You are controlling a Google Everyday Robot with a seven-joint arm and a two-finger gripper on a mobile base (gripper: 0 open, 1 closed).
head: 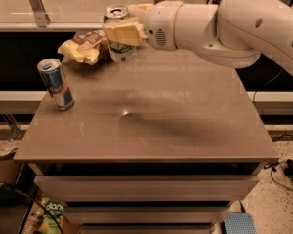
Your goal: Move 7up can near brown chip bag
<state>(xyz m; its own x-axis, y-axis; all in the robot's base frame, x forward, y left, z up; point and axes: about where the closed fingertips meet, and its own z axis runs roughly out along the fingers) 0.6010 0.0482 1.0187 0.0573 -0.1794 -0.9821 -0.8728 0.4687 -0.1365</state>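
The 7up can (121,51), white and green with a silver top, is held upright in the air over the back of the table, just right of the brown chip bag (85,44). My gripper (118,23) comes in from the right and is shut on the can, one pale yellow finger (123,33) across its front. The can's base is well above the table top. The bag lies wrinkled at the back left.
A slim blue and silver can (56,84) stands near the left edge of the table (151,126). My big white arm (224,26) spans the back right. A railing and glass lie behind the table; drawers are below the front edge.
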